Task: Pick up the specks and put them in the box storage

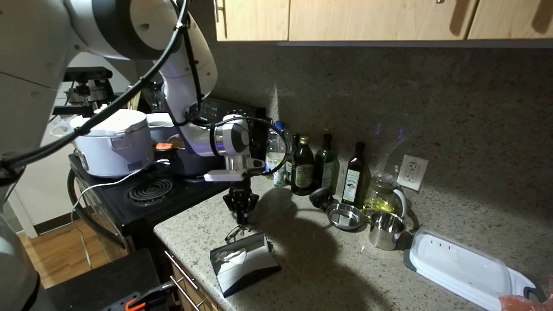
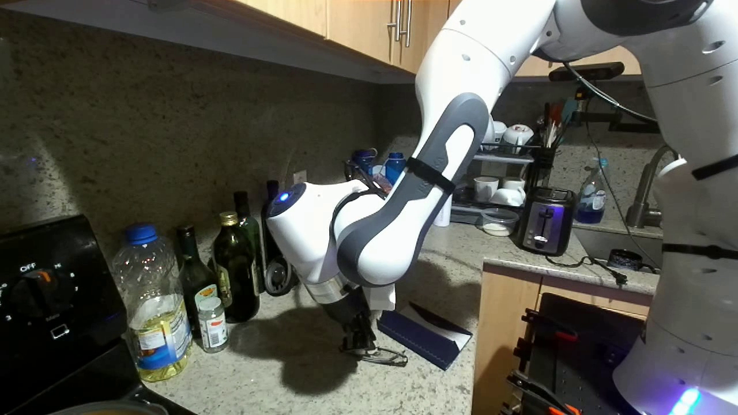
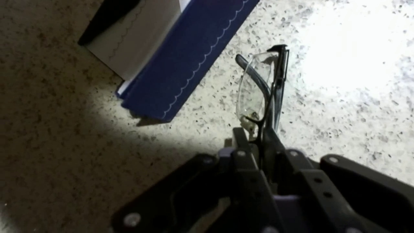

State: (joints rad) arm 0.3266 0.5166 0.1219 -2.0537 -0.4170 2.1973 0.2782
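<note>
Pincer [image 3: 260, 145] stands narrow, apparently holding the spectacles [image 3: 277, 97], just beside the case [image 3: 189, 61]. Their long axis, as far as it shows, runs from the grip outward along the case's blue flank, slanted to it rather than parallel. The case's pale, opened inside lies beyond that flank, so the carry probably means crossing it and turning the spectacles to match.

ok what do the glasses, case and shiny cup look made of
Glasses: see-through lenses, glass or plastic; slim dark frame, perhaps metal or plastic.
Case: probably covered card, matte blue, given its flat, stiff-looking panels.
Shiny cup: likely polished steel, judging by mirror-like reflections.
</note>
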